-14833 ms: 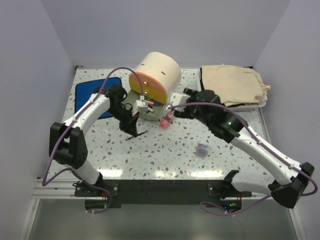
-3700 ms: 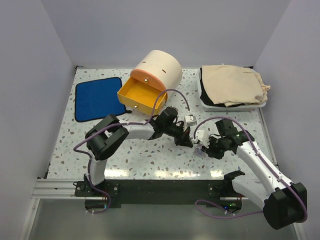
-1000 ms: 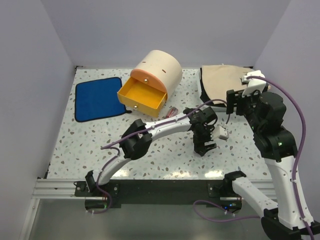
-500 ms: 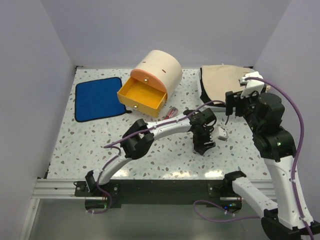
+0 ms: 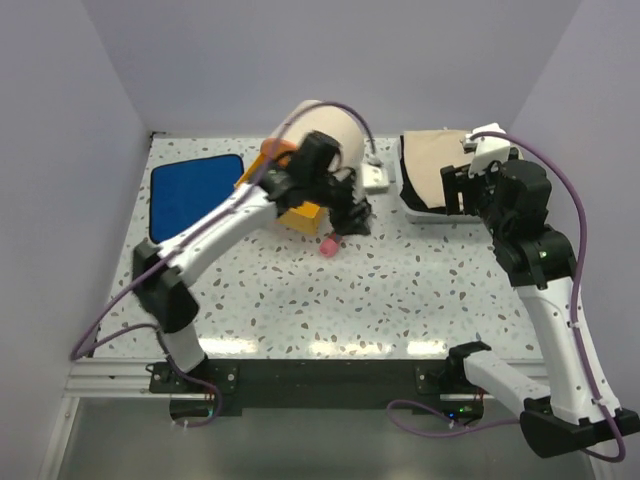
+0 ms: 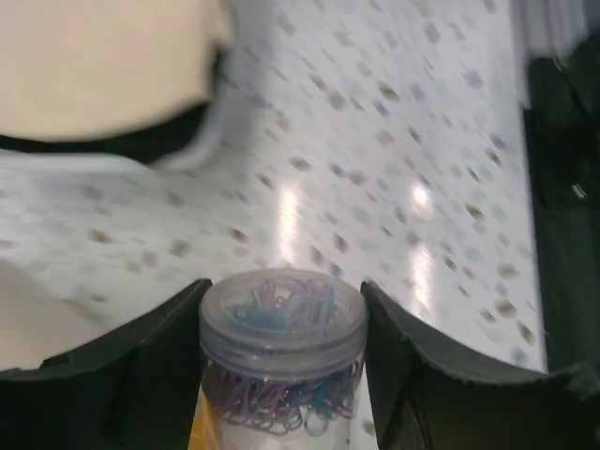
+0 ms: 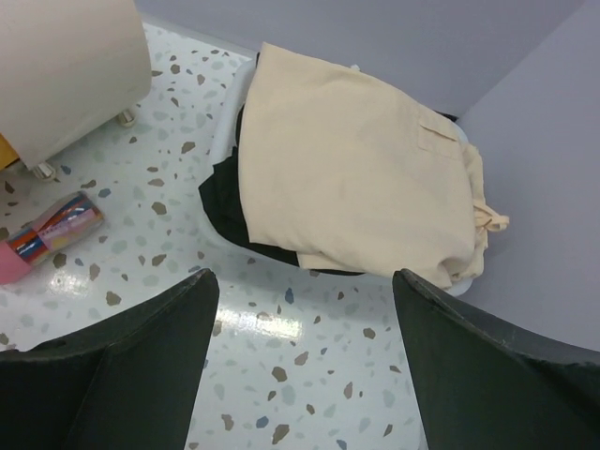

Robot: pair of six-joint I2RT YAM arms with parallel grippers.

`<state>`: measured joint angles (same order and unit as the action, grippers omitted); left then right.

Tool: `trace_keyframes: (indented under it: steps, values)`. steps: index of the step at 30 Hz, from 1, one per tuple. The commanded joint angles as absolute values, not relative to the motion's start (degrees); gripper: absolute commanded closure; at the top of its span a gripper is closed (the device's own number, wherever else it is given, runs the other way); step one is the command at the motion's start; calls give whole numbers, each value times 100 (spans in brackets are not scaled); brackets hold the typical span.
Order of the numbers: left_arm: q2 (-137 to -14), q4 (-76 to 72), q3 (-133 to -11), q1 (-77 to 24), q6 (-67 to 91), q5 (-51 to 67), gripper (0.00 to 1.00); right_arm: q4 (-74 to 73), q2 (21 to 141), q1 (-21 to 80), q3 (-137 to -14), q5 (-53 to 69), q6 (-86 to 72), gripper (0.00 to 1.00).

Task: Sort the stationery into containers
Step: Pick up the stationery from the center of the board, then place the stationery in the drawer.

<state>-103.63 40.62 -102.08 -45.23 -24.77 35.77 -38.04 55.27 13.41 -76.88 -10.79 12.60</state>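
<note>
Left claw (image 6: 281,323): clamped on a small clear jar (image 6: 281,375) with a lid, one finger pressed to each side. The jar was upright in the grip and held coloured paper clips, purple and blue among them. In the top view this claw hung clear of the bench (image 5: 420,290), just in front of the cabinet (image 5: 325,130) at its right side. A narrow orange strip showed directly below the jar in the left wrist view; what it belonged to could not be confirmed.

Right claw (image 7: 302,281): fingers wide apart, nothing between them. It was raised over the near edge of the white tray (image 7: 220,141), well above the bench.

Drawer (image 5: 298,215): orange, pulled out from the cabinet front and largely covered by the left arm. Its contents could not be seen.

Tube (image 5: 328,245): pink, lying on its side on the bench, just in front of the cabinet and near the left claw, untouched by either claw. The right wrist view showed coloured items packed inside it.

Tray: a folded beige bag (image 7: 361,169) lay in it, with dark material under the bag at its near-left corner.

Cloth (image 5: 195,195): blue, flat on the bench to the left of the cabinet.
</note>
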Motion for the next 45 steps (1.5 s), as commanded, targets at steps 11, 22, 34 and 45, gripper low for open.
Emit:
trace_keyframes:
  steps: [11, 22, 34, 45]
  values:
    - [-7065, -4831, -4545, -3173, -818, 986, 100, -3419, 6608, 835, -8050, -826, 1485, 22]
    - [-7936, -5291, -4614, -2374, -317, 747, 100, -3278, 7225, 826, -8279, -817, 1547, 22]
    - [-8726, -5238, -4834, -1934, -44, 791, 100, -3234, 7619, 826, -8297, -738, 1538, 22]
    - [-9097, -5177, -4861, -1749, 62, 572, 86, -3252, 7734, 844, -8200, -668, 1521, 23]
